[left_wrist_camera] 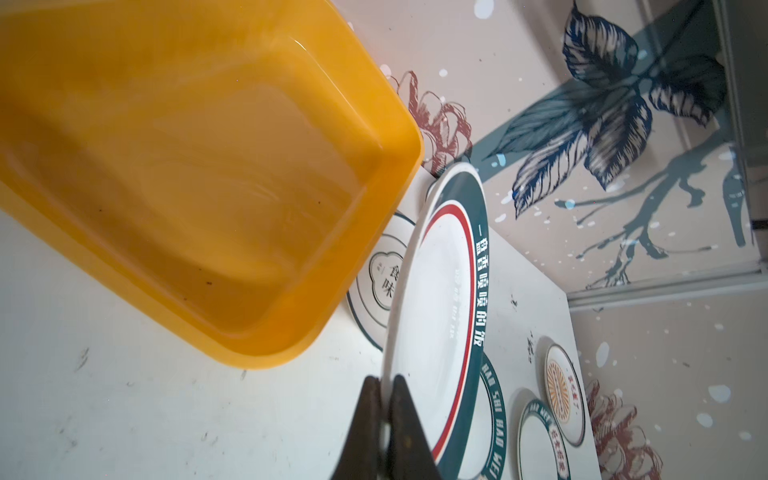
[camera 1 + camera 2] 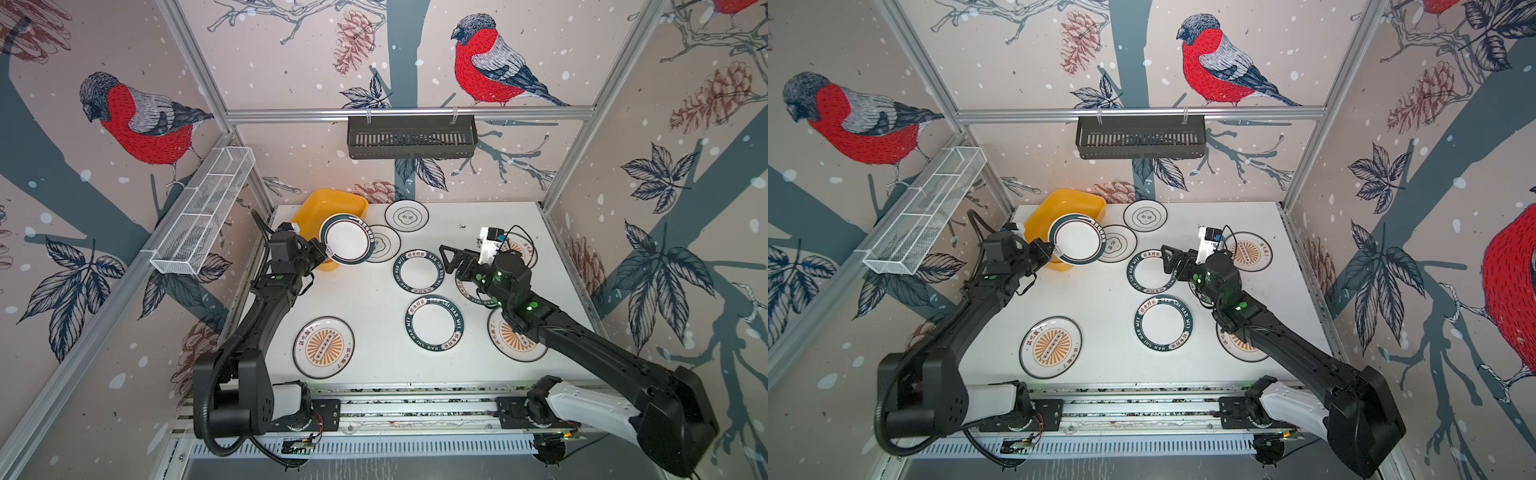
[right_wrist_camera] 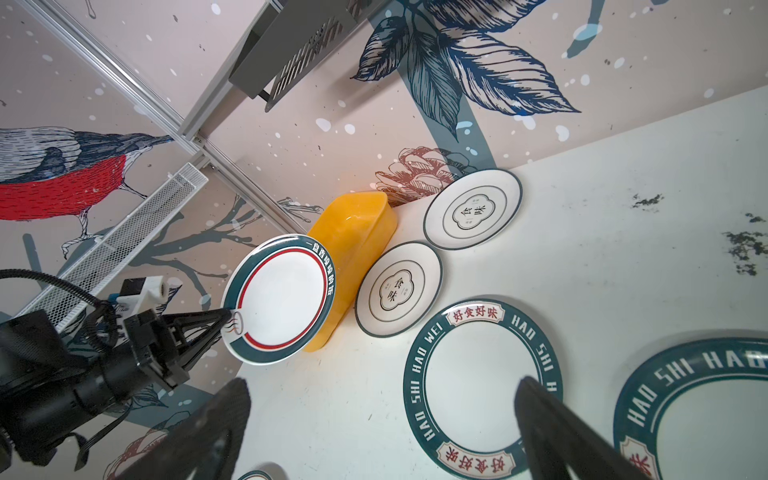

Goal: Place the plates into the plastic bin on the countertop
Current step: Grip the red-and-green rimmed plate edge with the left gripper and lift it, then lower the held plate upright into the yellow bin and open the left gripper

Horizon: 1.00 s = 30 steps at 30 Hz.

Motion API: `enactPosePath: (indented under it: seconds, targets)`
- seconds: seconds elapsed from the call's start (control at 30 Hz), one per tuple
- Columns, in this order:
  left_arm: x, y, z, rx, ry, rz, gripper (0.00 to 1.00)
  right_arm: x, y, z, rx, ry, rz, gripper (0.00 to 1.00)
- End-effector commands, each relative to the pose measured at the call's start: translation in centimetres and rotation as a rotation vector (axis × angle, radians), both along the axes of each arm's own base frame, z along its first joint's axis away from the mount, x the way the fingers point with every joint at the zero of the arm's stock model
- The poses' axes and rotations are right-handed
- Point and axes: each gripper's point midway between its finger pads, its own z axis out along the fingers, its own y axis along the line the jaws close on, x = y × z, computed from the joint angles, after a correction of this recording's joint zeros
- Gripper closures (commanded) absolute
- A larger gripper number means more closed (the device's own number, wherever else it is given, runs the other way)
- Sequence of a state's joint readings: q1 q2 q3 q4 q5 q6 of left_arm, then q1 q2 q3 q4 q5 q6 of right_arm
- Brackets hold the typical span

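A booth papered with red-breasted birds, pine cones and leaves, framed by aluminium rails, is shown around a white, speckled bench (image 2: 365, 299). The yellow plastic bin (image 2: 332, 199) is set at the far left corner of the bench, and no plate is seen inside it. A green-rimmed plate with a red inner ring (image 2: 347, 240) is held raised and tilted just beside the side of the bin that faces the other plates. Its rim is clamped between the closed fingers of the left hand (image 1: 388, 415). The right hand (image 3: 382, 384) is spread wide and empty above a lettered green-rimmed plate (image 3: 482, 386) lying flat on the bench. A flower-emblem plate (image 3: 399, 289) lies just beside the bin, a second flower-emblem plate (image 3: 473, 210) lies by the back wall, and a sunburst plate (image 2: 324, 347) lies near the front. To do this step well, the held plate would best be lifted clear of the bin's wall and carried over the open inside. It would then be levelled and lowered close to the floor before the fingers are parted. Only a thin rim is gripped, so slow motion is advised against swinging or slipping. The bin looks light, so a knock could shift it.
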<state>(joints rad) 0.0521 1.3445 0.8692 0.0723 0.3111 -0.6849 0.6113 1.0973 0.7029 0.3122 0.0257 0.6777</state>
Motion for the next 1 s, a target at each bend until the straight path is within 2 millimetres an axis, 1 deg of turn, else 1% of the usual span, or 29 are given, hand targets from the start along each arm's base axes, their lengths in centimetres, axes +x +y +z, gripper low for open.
enactPosePath:
  seconds: [0.0, 0.17, 0.3, 0.33, 0.37, 0.4, 0.47, 0.67, 0.77, 0.97]
  targets:
    - [3.0, 1.1, 2.0, -0.053, -0.101, 0.049, 1.0, -0.2, -0.2, 0.6, 0.005, -0.017, -0.006, 0.0]
    - [6.3, 2.9, 0.8, -0.139, -0.112, 0.1, 1.0, -0.3, -0.6, 0.9, 0.008, -0.021, -0.025, 0.0]
    - [8.1, 4.8, -0.4, -0.174, -0.111, 0.159, 1.0, -0.4, -0.8, 1.0, 0.01, -0.021, -0.035, 0.0]
    - [8.4, 5.2, -1.1, -0.185, -0.1, 0.176, 1.0, -0.4, -0.8, 1.1, 0.011, -0.02, -0.04, 0.0]
    - [8.8, 5.5, -1.4, -0.19, -0.098, 0.183, 1.0, -0.4, -0.9, 1.0, 0.011, -0.017, -0.042, 0.0]
    - [9.5, 5.8, -1.2, -0.192, -0.105, 0.186, 1.0, -0.4, -0.9, 0.9, 0.009, -0.014, -0.046, 0.0]
    - [10.3, 6.3, -2.2, -0.2, -0.089, 0.201, 1.0, -0.3, -1.0, 1.0, 0.009, -0.015, -0.05, 0.0]
    - [11.8, 7.5, -4.6, -0.228, -0.048, 0.249, 1.0, 0.0, -0.8, 1.2, 0.005, -0.013, -0.054, 0.0]
    - [12.2, 7.9, -5.9, -0.246, -0.027, 0.279, 1.0, 0.2, -0.8, 1.1, 0.002, -0.01, -0.061, 0.0]
    - [12.9, 8.3, -7.7, -0.266, 0.003, 0.3, 1.0, 0.4, -0.7, 1.0, -0.002, -0.006, -0.066, 0.0]
